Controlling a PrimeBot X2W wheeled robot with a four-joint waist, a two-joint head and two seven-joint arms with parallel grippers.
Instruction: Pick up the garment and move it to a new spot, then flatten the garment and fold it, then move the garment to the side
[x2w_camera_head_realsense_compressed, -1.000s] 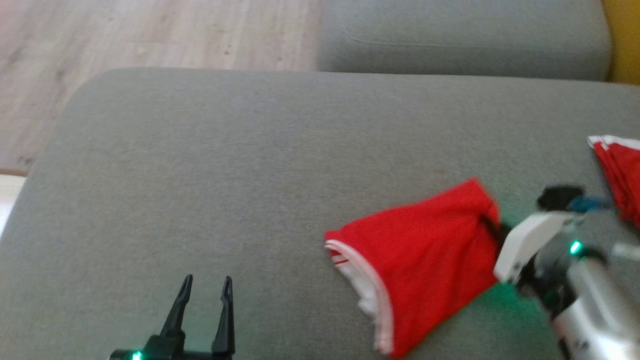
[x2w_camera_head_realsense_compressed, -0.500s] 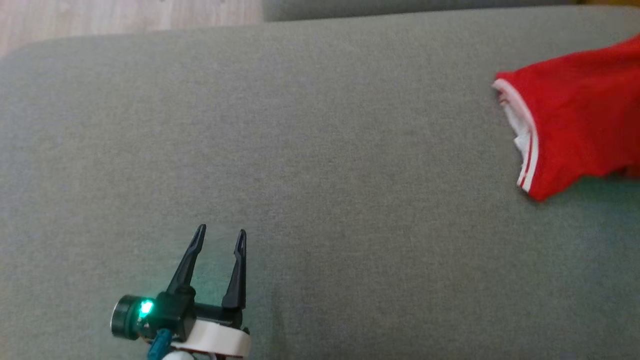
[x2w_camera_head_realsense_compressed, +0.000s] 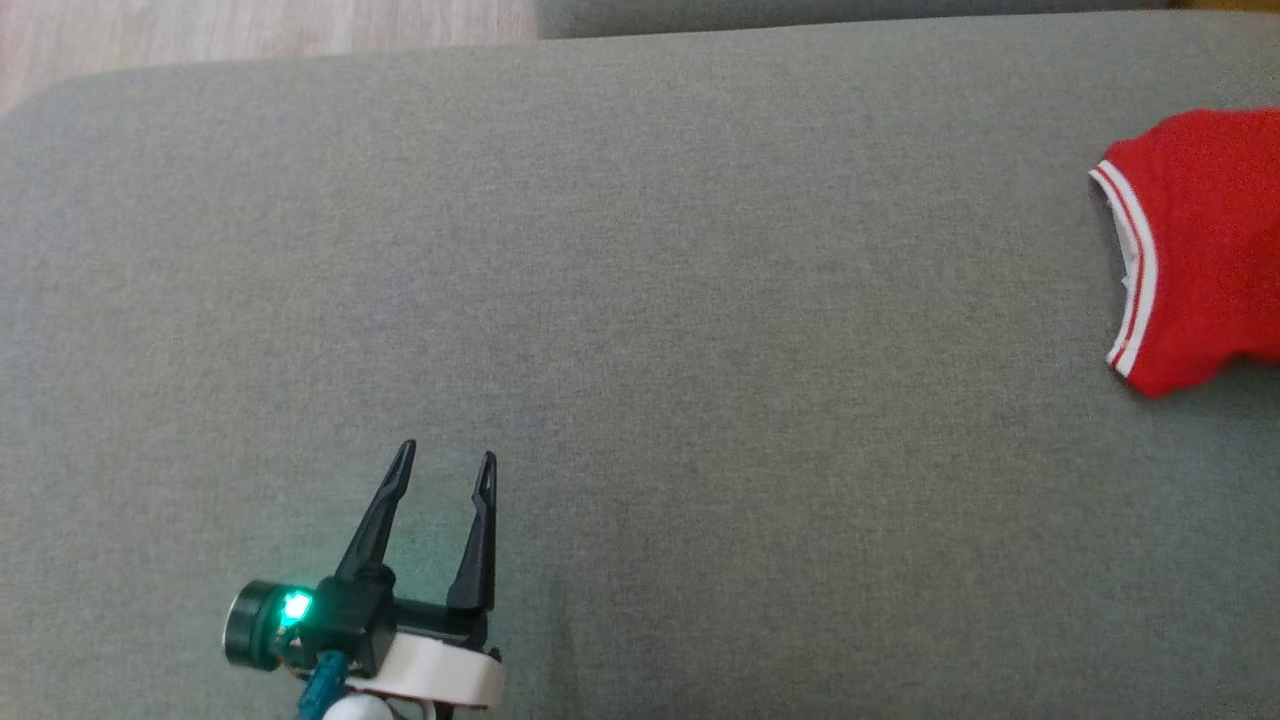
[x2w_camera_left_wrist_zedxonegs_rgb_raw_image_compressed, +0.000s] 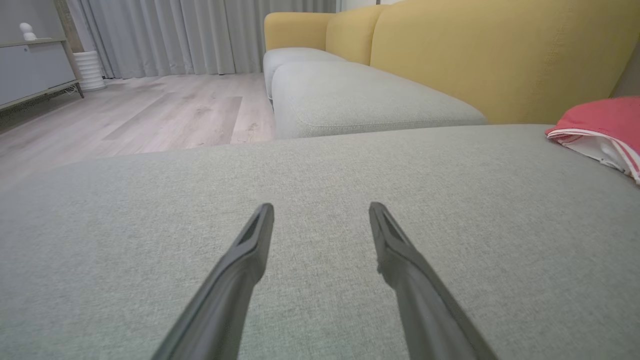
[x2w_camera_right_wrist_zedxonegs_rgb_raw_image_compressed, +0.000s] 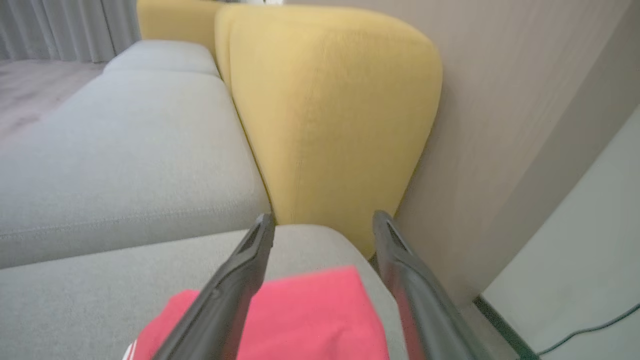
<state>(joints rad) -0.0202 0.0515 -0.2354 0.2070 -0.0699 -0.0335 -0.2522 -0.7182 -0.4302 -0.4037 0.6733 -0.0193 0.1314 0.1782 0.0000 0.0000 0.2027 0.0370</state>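
The garment (x2w_camera_head_realsense_compressed: 1200, 250) is red with white-striped trim and lies bunched at the far right of the grey seat cushion (x2w_camera_head_realsense_compressed: 640, 300). In the left wrist view the garment (x2w_camera_left_wrist_zedxonegs_rgb_raw_image_compressed: 605, 120) sits at the right edge. My right gripper (x2w_camera_right_wrist_zedxonegs_rgb_raw_image_compressed: 322, 217) is open just above the garment (x2w_camera_right_wrist_zedxonegs_rgb_raw_image_compressed: 310, 315), with nothing between its fingers. My left gripper (x2w_camera_head_realsense_compressed: 447, 450) hovers open over bare cushion at the lower left, far from the garment. Its fingers (x2w_camera_left_wrist_zedxonegs_rgb_raw_image_compressed: 250, 250) hold nothing.
A yellow backrest (x2w_camera_right_wrist_zedxonegs_rgb_raw_image_compressed: 325, 100) rises just past the garment, with a beige wall (x2w_camera_right_wrist_zedxonegs_rgb_raw_image_compressed: 525, 125) to its right. A second grey seat cushion (x2w_camera_left_wrist_zedxonegs_rgb_raw_image_compressed: 360, 100) lies beyond. Wooden floor (x2w_camera_left_wrist_zedxonegs_rgb_raw_image_compressed: 150, 110) borders the cushion's far left edge.
The head camera has shifted. My right gripper, shut on the garment a second ago, now stands open over it. The garment lies farther right on the cushion. The left gripper stayed open.
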